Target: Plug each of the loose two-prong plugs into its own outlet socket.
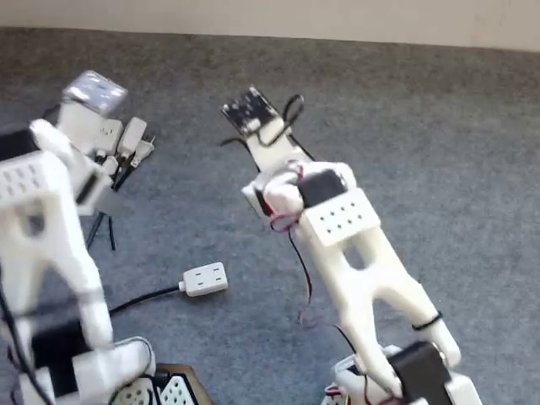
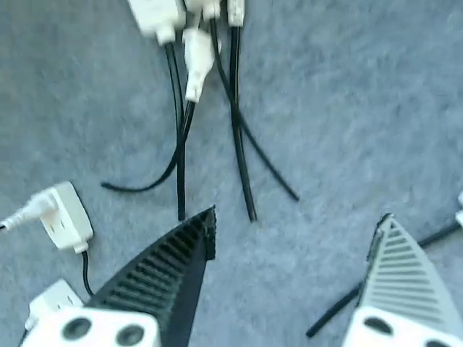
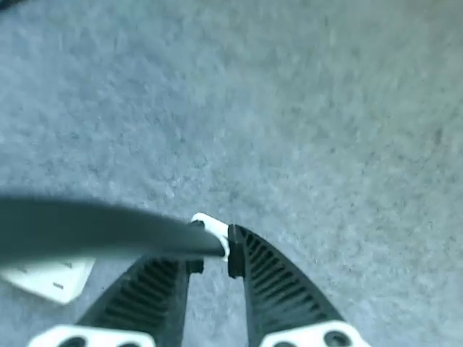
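A small white two-prong plug (image 3: 210,230) on a black cord (image 3: 87,231) is pinched between the nearly closed jaws of the right gripper (image 3: 217,246). In the high view, a white rectangular plastic outlet block (image 1: 205,278) is seen on the grey carpet (image 1: 439,126) at about 7 o'clock from that gripper, its long axis laid 3 to 9 o'clock. The left gripper (image 2: 296,220) is held with jaws spread wide, nothing between them. One such block is counted in the open; ahead of the left jaws, two white plug bodies (image 2: 195,54) and two more white socket blocks (image 2: 65,217) are made out.
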